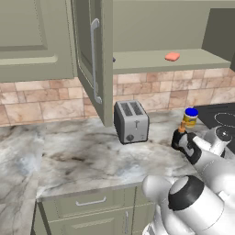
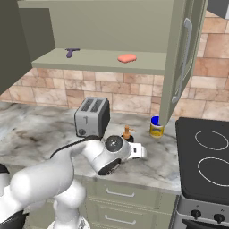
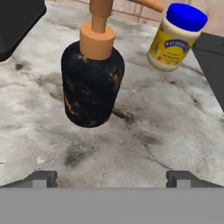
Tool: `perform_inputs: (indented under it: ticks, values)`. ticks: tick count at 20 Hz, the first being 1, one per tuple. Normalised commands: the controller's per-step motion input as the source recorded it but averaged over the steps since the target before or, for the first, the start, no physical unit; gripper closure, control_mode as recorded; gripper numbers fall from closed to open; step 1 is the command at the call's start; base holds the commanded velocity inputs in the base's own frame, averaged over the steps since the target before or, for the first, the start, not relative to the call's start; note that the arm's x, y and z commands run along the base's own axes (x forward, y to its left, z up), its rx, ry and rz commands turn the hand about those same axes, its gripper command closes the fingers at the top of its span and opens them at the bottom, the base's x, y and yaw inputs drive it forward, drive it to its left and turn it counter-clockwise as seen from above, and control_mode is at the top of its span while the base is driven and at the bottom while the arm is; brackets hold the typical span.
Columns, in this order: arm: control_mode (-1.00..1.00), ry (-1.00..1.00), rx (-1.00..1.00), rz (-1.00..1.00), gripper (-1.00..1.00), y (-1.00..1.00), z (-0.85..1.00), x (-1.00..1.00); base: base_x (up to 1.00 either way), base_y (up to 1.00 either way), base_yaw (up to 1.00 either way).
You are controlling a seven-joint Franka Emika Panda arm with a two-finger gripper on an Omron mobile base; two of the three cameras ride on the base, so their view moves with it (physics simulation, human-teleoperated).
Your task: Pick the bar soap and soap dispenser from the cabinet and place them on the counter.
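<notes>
At the left of your scene hung the open door of the olive-green cabinet (image 1: 94,59), with its long silver handle. Below it, a silver toaster (image 1: 131,121) stood on the marbled counter (image 1: 78,156). To the right of the toaster, the soap dispenser (image 3: 92,85), black with an orange pump, stood upright on the counter. Your gripper (image 3: 112,178) hovered just short of it, fingers spread wide on either side of the view and holding nothing; the bottle was not between them. Above, on the cabinet's shelf, the salmon-pink bar soap (image 1: 172,56) lay flat towards the right end, and a small purple object (image 2: 71,52) sat near the shelf's left end. Just beyond the dispenser stood a yellow jar (image 3: 174,37) with a blue lid. Farthest right lay the black stovetop (image 2: 205,159).
</notes>
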Motion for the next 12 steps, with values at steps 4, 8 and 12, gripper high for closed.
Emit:
perform_inputs:
  ticks: [4,8,12]
  values:
    - [-1.00,0.13,-0.04,0.00,-1.00,0.00,0.37,-0.20,0.00,0.00,0.00]
    - [-1.00,0.21,0.00,0.00,-1.00,-0.02,0.53,-0.25,0.00,0.00,0.00]
    - [-1.00,0.15,0.01,0.00,-1.00,0.02,0.47,-0.26,0.00,0.00,0.00]
